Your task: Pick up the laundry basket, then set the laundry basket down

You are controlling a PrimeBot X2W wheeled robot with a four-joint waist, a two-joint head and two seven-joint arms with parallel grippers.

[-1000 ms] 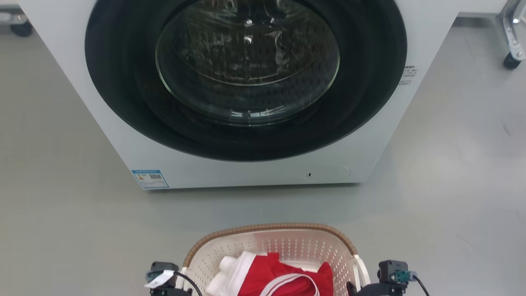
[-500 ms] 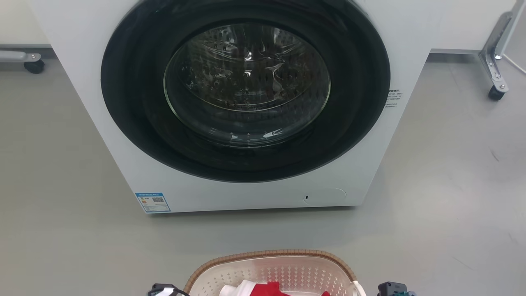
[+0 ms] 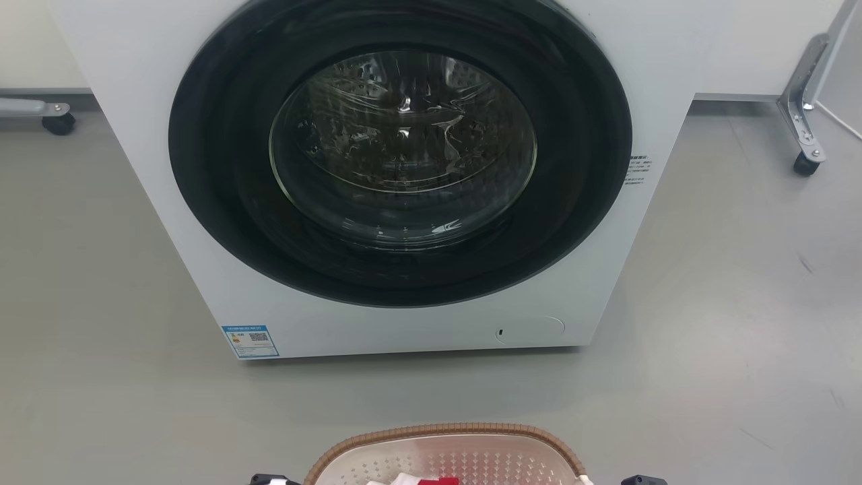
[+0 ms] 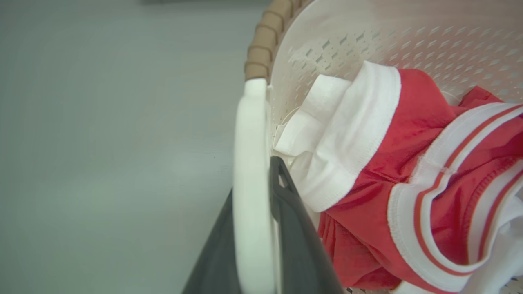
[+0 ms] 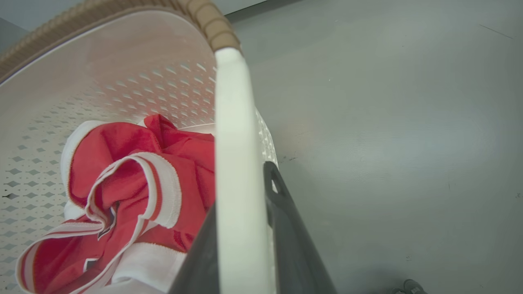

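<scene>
Since the laundry basket is stiff perforated plastic with just a red-and-white garment inside, it likely lifts light and rigid. The best hold is its white side handles. The left gripper clamps the left handle and the right gripper clamps the right handle. The bars are smooth and could slip. The basket sits in front of the washing machine; whether it is on or off the floor can't be told.
</scene>
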